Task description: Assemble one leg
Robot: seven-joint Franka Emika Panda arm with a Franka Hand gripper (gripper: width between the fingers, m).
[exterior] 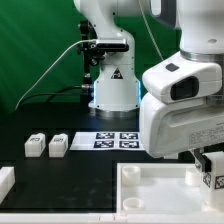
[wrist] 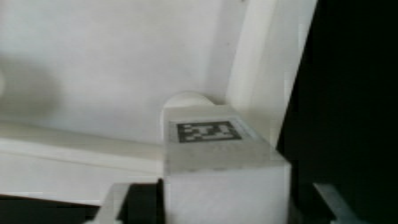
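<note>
The tool (exterior: 209, 167) is clamped on a leg (exterior: 213, 181) at the lower right of the exterior view, above the right end of the white rimmed panel (exterior: 150, 190). The wrist view shows the leg's tag facing the camera, close to the panel's raised rim; contact cannot be told. A second leg (exterior: 35, 145) and a third leg (exterior: 58, 146) lie on the black counter (exterior: 30, 170) at mid-left, near the marker board (exterior: 118, 139).

Open black worktop (exterior: 30, 125) spreads across the exterior view's left, broken only by two loose legs (exterior: 35, 146) standing side by side and a white block at the far left edge. The marker board (exterior: 118, 140) lies flat in the middle. The robot base (exterior: 110, 85) blocks the back. A white panel (exterior: 150, 190) with raised rims fills the front. The hand (exterior: 212, 172), gripping a leg (wrist: 210, 150), crowds its corner, close against a rim (wrist: 267, 60).
</note>
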